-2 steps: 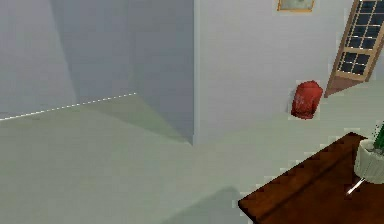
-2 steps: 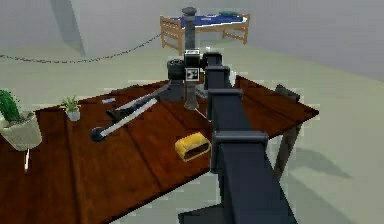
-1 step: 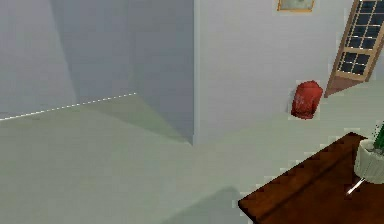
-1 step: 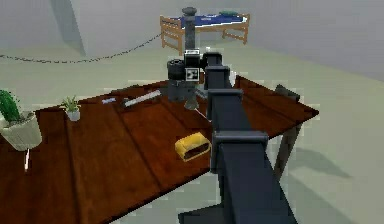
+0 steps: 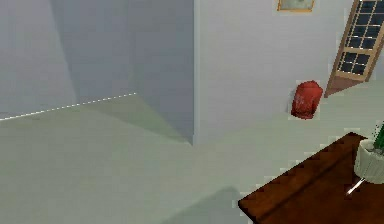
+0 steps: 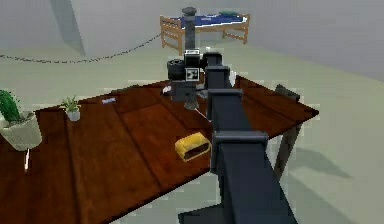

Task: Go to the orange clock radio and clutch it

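An orange-yellow clock radio (image 6: 191, 147) lies on the dark wooden table (image 6: 110, 160), close to its near edge and just left of the arm bar. The arm reaches out over the table, past the radio. At its far end, beside the two white marker squares, sits the gripper (image 6: 184, 92), dark against the tabletop. Its fingers are hard to make out, so I cannot tell whether it holds anything. The radio lies nearer to me than the gripper, down along the arm.
A large plant in a white pot (image 6: 18, 122) (image 5: 375, 150) and a small potted plant (image 6: 71, 107) stand on the table's left part. A wooden bed with a blue mattress stands far back. A red object (image 5: 307, 98) sits by the white wall below a framed picture. Open floor lies in the forward view's left.
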You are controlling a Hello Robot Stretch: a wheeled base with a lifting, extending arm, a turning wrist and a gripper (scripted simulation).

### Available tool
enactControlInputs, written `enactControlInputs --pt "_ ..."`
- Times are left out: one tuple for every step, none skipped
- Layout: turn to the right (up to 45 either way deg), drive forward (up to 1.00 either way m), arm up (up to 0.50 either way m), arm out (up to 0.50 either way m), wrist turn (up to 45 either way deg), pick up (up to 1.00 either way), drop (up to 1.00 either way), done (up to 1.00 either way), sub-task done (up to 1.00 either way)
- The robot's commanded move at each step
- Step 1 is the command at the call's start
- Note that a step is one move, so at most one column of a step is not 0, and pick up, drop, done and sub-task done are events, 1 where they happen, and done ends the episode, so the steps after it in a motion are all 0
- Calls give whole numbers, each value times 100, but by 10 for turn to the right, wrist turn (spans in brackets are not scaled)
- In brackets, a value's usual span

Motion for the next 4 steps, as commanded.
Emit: enactControlInputs --pt "0 0 -30 0 0 0 0 0 0" --pt "0 0 0 0 0 100 0 0 0" --pt "0 0 10 0 0 0 0 0 0" --pt "0 0 0 0 0 0 0 100 0"
